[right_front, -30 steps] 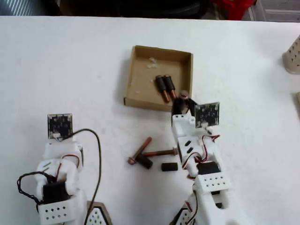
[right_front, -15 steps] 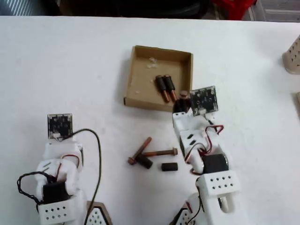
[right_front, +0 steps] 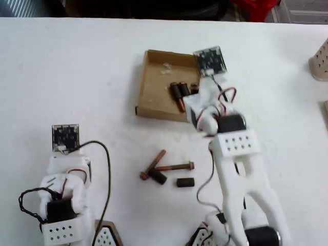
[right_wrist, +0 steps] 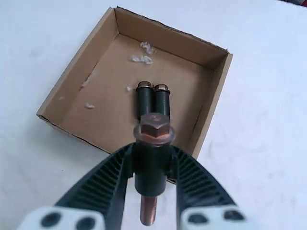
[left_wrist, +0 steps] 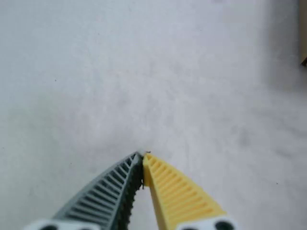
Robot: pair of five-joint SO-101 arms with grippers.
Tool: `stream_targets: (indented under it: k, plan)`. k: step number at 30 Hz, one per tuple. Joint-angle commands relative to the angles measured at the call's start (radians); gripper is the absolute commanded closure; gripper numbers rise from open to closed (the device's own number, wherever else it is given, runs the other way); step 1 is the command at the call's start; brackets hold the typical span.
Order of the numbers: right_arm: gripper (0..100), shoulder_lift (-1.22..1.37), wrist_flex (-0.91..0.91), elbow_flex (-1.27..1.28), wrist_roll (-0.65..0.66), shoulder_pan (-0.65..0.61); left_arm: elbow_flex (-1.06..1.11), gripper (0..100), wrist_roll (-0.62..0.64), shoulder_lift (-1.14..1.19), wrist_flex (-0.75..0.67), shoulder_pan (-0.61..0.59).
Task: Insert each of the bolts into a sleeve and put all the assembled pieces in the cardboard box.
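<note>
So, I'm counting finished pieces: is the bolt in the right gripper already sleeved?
Sleeved. The right gripper is shut on a black sleeve with the bolt sticking out both ends: head and shank.

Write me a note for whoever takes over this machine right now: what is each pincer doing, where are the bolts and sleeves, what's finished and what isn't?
Right pincer: shut on a sleeved bolt, held above the cardboard box near its wall.
Left pincer: shut, holding nothing, low over the table.
Done: two assembled pieces lie side by side in the box; a third is assembled and in the right pincer.
On the table: two loose bolts and two loose sleeves, close together.
Left: drop the held piece in the box, sleeve the last two bolts, box them.
</note>
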Motion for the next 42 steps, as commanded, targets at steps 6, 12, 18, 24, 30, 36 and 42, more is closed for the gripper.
stream_targets:
  k: [6, 12, 18, 24, 30, 36, 42]
  plan:
    - [98.1, 0.417, 0.056, -0.413, 0.164, -0.004, 0.0, 98, -0.009, -0.005, 0.008, -0.005]
    - [98.1, 0.659, 0.056, -0.621, 0.167, 0.033, 0.0, 98, -0.009, -0.005, 0.008, -0.005]
    - [98.1, 0.857, 0.065, -0.813, 0.167, 0.067, 0.0, 98, -0.009, -0.005, 0.006, -0.005]
    - [98.1, 1.055, 0.289, -1.06, 0.261, 0.076, 0.0, 98, -0.009, -0.005, 0.006, -0.005]
    - [98.1, 1.231, 0.47, -1.329, 0.416, 0.077, 0.0, 98, -0.009, -0.005, 0.006, -0.005]
    - [98.0, 1.376, 0.538, -1.53, 0.416, 0.076, 0.0, 98, -0.009, -0.005, 0.006, -0.005]
    - [97.0, 1.471, 0.549, -1.683, 0.422, 0.081, 0.0, 98, -0.009, -0.005, 0.006, -0.005]
